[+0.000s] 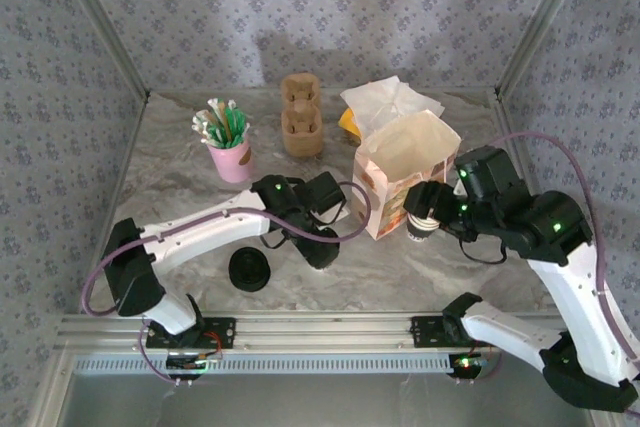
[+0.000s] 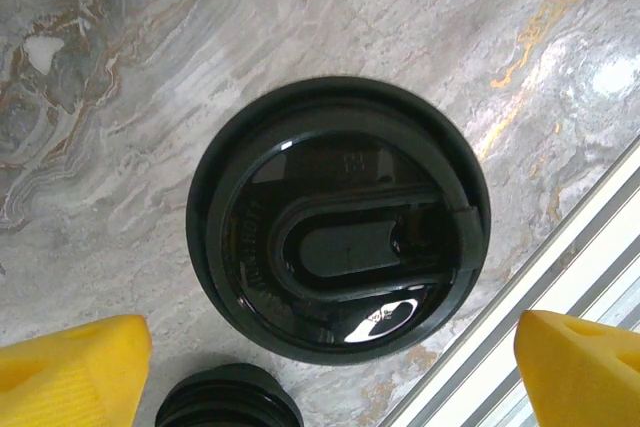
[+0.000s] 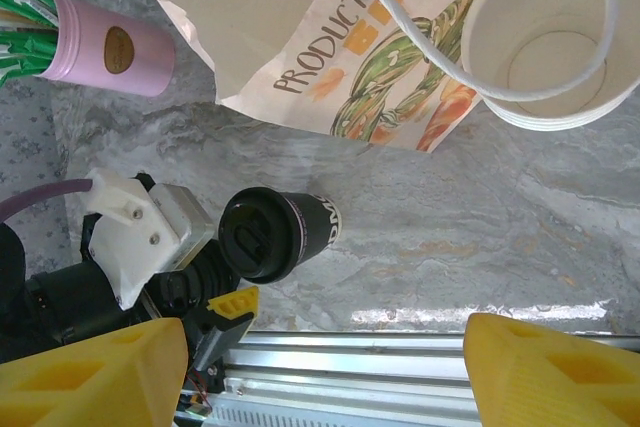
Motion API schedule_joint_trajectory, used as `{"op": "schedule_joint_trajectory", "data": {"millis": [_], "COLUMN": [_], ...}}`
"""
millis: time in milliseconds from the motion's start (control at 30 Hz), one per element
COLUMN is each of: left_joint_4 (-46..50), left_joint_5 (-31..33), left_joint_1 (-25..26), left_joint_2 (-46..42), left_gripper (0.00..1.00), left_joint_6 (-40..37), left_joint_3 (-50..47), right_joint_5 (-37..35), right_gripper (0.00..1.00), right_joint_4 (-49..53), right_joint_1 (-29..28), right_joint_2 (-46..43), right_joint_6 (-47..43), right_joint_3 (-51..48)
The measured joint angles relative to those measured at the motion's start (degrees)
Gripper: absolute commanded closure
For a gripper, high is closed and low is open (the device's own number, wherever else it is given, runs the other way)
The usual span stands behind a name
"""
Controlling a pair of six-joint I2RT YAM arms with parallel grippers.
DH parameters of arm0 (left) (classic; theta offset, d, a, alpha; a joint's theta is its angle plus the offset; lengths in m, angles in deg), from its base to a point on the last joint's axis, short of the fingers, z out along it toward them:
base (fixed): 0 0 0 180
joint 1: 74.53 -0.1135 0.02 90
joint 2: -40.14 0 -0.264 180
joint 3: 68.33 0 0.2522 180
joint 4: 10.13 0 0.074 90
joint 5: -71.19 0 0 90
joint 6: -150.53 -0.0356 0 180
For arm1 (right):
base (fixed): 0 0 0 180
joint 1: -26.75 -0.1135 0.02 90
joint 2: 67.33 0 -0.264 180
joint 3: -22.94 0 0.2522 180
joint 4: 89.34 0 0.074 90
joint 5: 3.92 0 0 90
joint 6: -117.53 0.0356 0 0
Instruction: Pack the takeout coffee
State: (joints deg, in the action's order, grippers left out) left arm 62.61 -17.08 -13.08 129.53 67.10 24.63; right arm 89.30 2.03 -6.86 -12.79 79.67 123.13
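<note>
Grey marble-patterned tabletop point(image 1: 400, 267) here, brown veins running through it, and a gold streak in the left wrist view. Behind it rises the back wall point(image 1: 200, 7), grey paper with a small floral print. The same paper covers the left wall point(image 1: 50, 117) and the right wall point(image 1: 600, 67) flanking it. A metal post point(image 1: 100, 22) slants up from its far left corner. Along its near edge runs an aluminium rail point(image 1: 330, 327). Soft light, with one bright glare patch point(image 2: 612, 77) on the stone.

Black coffee lid point(image 2: 340, 232) between wide-spread yellow fingertips point(image 2: 70, 367), marble table point(image 2: 150, 67) beneath.
</note>
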Motion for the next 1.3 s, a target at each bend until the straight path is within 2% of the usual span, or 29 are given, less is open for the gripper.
{"op": "schedule_joint_trajectory", "data": {"millis": [300, 1100, 1300], "left_joint_4": [2.0, 4.5, 4.5], "left_joint_5": [-0.3, -0.9, -0.8], "left_joint_1": [0.0, 0.0, 0.0], "left_joint_2": [4.6, 9.3, 9.4], "left_gripper": [0.17, 0.19, 0.23], "left_joint_6": [0.0, 0.0, -0.1], "left_joint_3": [3.6, 5.9, 6.2], "right_joint_5": [1.1, 2.2, 2.3], "right_gripper": [0.25, 0.25, 0.25], "right_joint_4": [-1.2, -1.6, -1.6], "right_joint_1": [0.7, 1.6, 1.8], "right_joint_2": [0.6, 1.5, 1.5], "right_joint_6": [0.0, 0.0, 0.0], "right_joint_3": [0.0, 0.0, 0.0]}}
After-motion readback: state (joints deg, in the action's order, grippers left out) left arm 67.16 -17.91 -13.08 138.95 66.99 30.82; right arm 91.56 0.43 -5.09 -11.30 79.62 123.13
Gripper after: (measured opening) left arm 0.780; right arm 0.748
